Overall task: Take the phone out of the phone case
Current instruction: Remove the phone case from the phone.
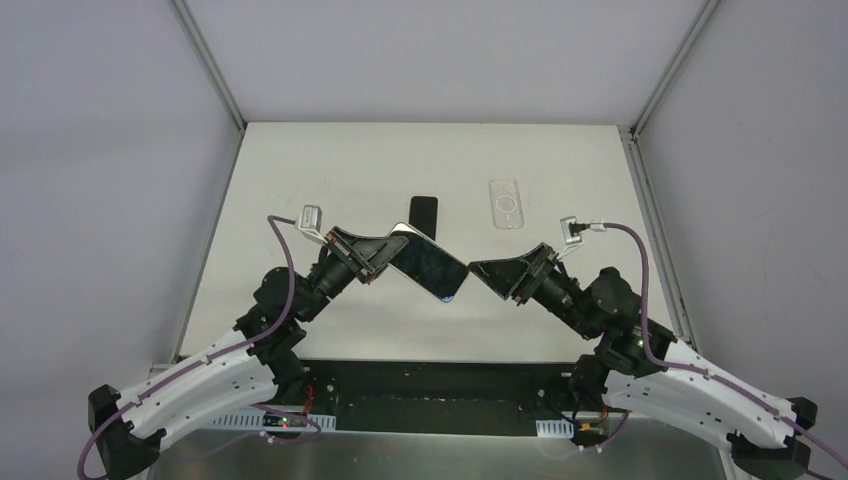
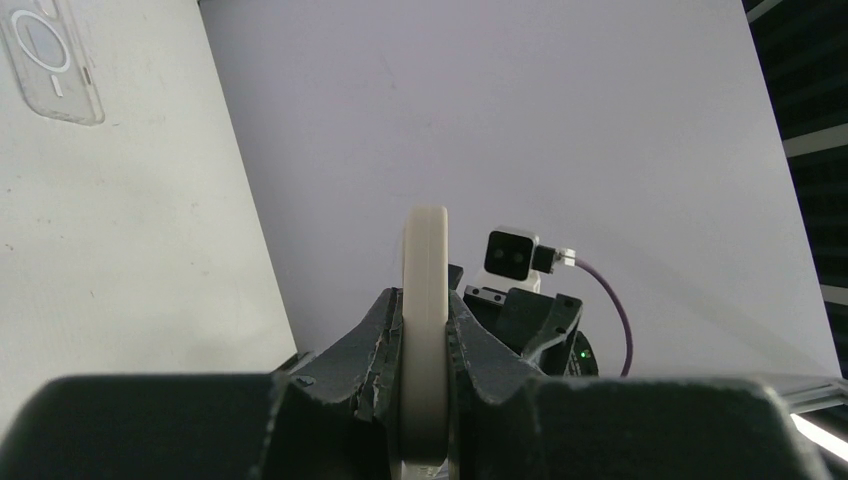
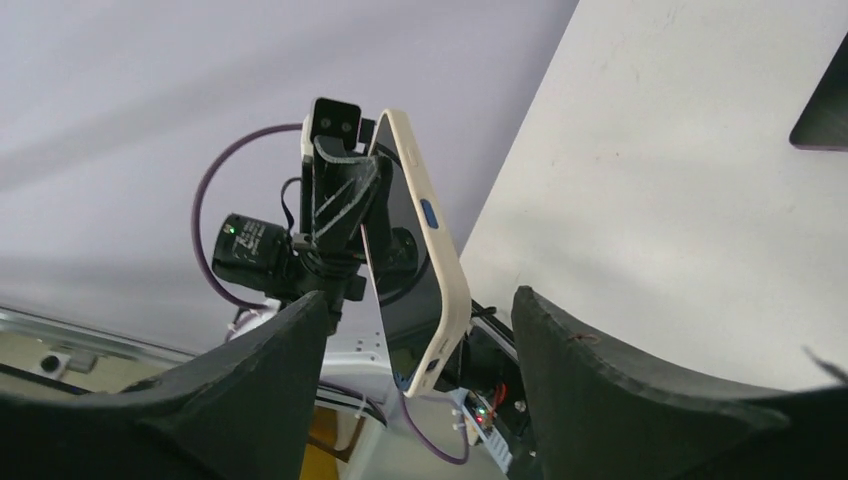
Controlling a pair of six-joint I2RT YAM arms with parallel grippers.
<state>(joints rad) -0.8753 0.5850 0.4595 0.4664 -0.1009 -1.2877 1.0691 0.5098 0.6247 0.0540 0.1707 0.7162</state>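
- The left gripper (image 1: 385, 255) is clenching one end of the phone (image 1: 432, 268) and holding it off the table (image 1: 300, 180), screen tilted upward, near the middle of the top view.
- A cream case (image 3: 452, 270) is wrapping the phone's edge, with a blue side button showing through it in the right wrist view. The left wrist view shows the same cream rim pinched between the left arm's fingers (image 2: 375, 345).
- The right gripper (image 1: 487, 278) is standing spread and empty at 3 o'clock of the phone. In its own camera its fingers (image 3: 600, 380) are flanking the phone's free end, but the pictures do not show whether either one is touching it.
- A clear case (image 1: 506, 204) is lying flat on the table at 1 o'clock of the held phone, and a dark slab (image 1: 424, 213) is lying at 12 o'clock. Whether the slab is a phone or a cover cannot be told.
- The task appears to be at an early-to-middle stage. The cased phone is lifted and offered to the second arm, but the phone looks not yet separated. Peeling the cream case off the phone is what is left.
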